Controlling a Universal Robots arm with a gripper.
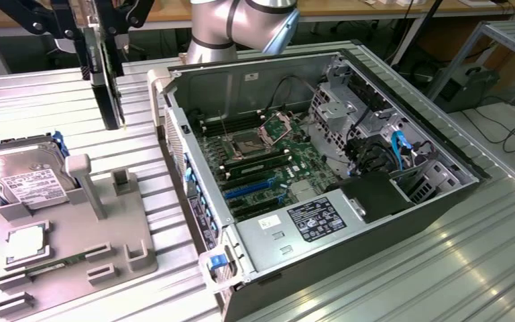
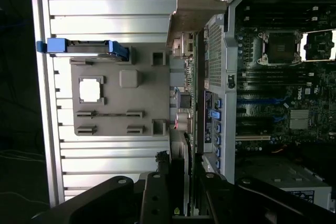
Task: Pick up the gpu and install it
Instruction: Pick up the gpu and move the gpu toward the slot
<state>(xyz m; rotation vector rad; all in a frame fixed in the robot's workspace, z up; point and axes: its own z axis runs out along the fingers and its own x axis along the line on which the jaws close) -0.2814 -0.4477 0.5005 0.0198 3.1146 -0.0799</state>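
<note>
1. One arm [image 1: 231, 23], one gripper [image 1: 104, 30]; the jaws are pinching the gpu [image 1: 108, 87] on its two flat faces.
2. One gpu, hanging upright on edge, lifted off the desk [image 1: 418, 268] and touching nothing but the jaws.
3. In the exterior view the gpu is on the exterior view's left of the computer case [image 1: 329, 168], beyond the fixture plate [image 1: 105, 248]. It is outside the case and in no slot.
4. In the wrist view the gpu [image 2: 181, 156] is seen edge-on below the gripper [image 2: 184, 195], between the fixture plate [image 2: 121, 77] and the case wall [image 2: 228, 103]. Its silver bracket end is the end away from the jaws.
5. One grey fixture plate lies flat on the desk, just beside the case.
6. On the plate:
   - one hard drive [image 1: 27, 178] with a white label and blue side rails, propped at a tilt;
   - one processor chip [image 1: 25, 241] lying flat in its pocket;
   - one RAM stick [image 1: 56, 266] on edge in its holders.
7. Same three in the wrist view: hard drive [image 2: 79, 47], chip [image 2: 90, 89], RAM stick [image 2: 110, 114].
8. One computer case lies on its side, side panel off. One motherboard [image 1: 275, 174] is in view, with one processor socket [image 1: 244, 144] open.
</note>
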